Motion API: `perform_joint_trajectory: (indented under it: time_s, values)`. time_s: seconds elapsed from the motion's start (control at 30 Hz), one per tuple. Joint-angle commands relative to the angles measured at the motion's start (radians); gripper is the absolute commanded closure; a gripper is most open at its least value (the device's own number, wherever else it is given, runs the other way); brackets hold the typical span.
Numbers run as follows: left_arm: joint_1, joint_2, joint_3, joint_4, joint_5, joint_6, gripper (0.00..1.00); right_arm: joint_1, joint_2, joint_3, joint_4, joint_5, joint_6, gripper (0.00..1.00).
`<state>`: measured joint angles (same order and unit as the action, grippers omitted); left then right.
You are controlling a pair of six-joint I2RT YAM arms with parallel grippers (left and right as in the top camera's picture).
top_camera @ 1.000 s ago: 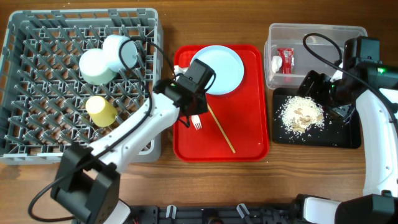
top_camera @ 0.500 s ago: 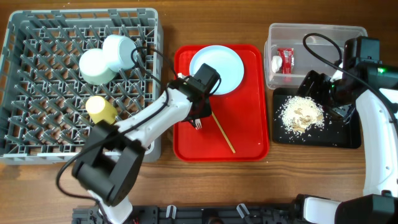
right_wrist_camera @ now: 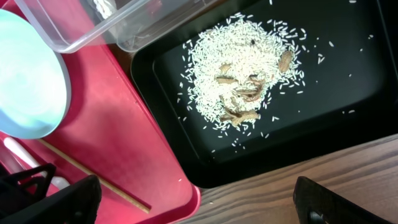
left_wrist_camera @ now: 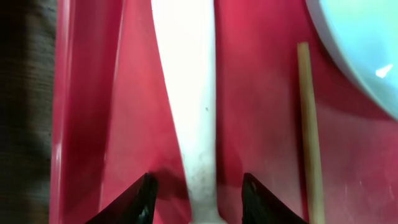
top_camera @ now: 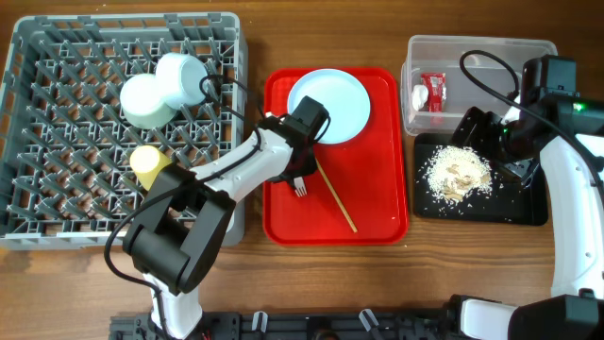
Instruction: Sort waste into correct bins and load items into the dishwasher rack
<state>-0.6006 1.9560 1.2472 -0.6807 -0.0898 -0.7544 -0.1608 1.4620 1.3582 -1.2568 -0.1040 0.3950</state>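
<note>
My left gripper (top_camera: 295, 168) (left_wrist_camera: 198, 200) is open low over the red serving tray (top_camera: 377, 203), its fingers on either side of the white fork's handle (left_wrist_camera: 189, 93) without closing on it. The fork's tines (top_camera: 300, 187) show past the gripper. A wooden chopstick (top_camera: 336, 196) (left_wrist_camera: 309, 124) lies beside it, below the pale blue plate (top_camera: 332, 106) (left_wrist_camera: 367, 50). My right gripper (top_camera: 477, 132) (right_wrist_camera: 196, 200) is open wide and empty above the black tray (top_camera: 514, 203) (right_wrist_camera: 348, 62), which holds the food scraps (top_camera: 458, 175) (right_wrist_camera: 239, 74). The clear tub (top_camera: 477, 52) holds the red wrapper (top_camera: 434, 92) and the white scrap (top_camera: 419, 94).
The grey rack (top_camera: 57, 227) at the left holds the pale green bowl (top_camera: 143, 102), the light blue bowl (top_camera: 187, 76) and the yellow cup (top_camera: 151, 165). The right wrist view also shows the tub (right_wrist_camera: 112, 25), the plate (right_wrist_camera: 28, 81) and the red tray (right_wrist_camera: 130, 130).
My left arm has swung its elbow toward the rack and the gripper has settled over the fork's handle. The right arm has not moved.
</note>
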Motion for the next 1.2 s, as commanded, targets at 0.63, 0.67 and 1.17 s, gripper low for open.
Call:
perform_joint_trajectory:
  time_s: [0.63, 0.67, 1.17]
  values:
    - [0.003, 0.023, -0.013, 0.0, -0.008, -0.011, 0.96, -0.002, -0.022, 0.009, -0.003, -0.009, -0.014, 0.0]
    - [0.003, 0.018, -0.013, 0.0, -0.008, -0.009, 0.96, -0.002, -0.022, 0.009, -0.003, -0.009, -0.014, 0.0]
    - [0.047, -0.282, 0.038, -0.14, -0.009, 0.238, 0.96, -0.002, -0.022, 0.009, -0.005, -0.009, -0.014, 0.0]
